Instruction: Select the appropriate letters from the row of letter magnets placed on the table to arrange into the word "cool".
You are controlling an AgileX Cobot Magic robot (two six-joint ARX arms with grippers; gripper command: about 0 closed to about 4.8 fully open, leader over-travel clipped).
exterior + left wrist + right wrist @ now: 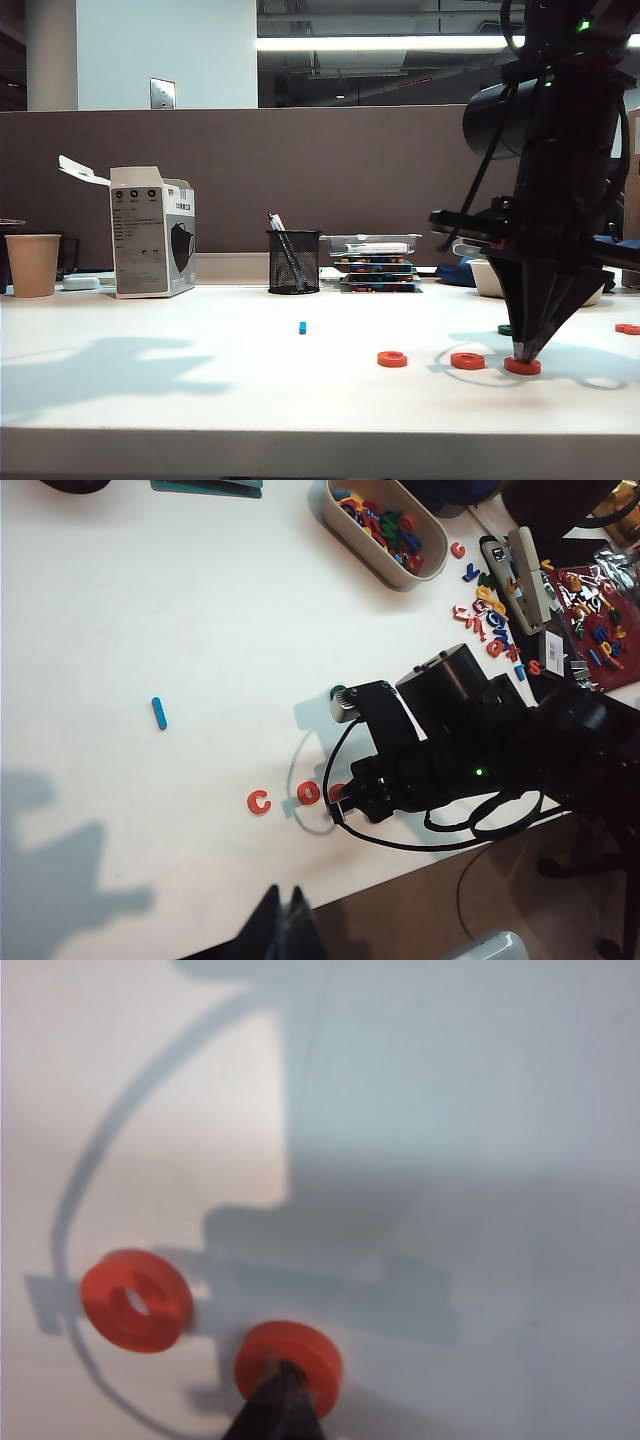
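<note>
Near the front of the white table (200,390) lie a red-orange "c" (392,358) and a red-orange ring (467,360) in a line. A second ring (522,366) sits right of them under my right gripper (523,352). In the right wrist view, that gripper (283,1370) is shut, its tips poked into this ring (300,1345). The other ring (137,1299) lies close beside it. The small blue bar (302,327) lies apart to the left, and the dark green ring (505,329) lies behind. My left gripper (285,892) is shut and empty above the table's front edge.
A paper cup (33,264), a white box (152,244), a mesh pen holder (294,261) and stacked trays (375,262) stand along the brown partition. A tray of spare letters (385,530) and scattered letters (490,615) lie behind the right arm. Another red piece (628,328) lies far right.
</note>
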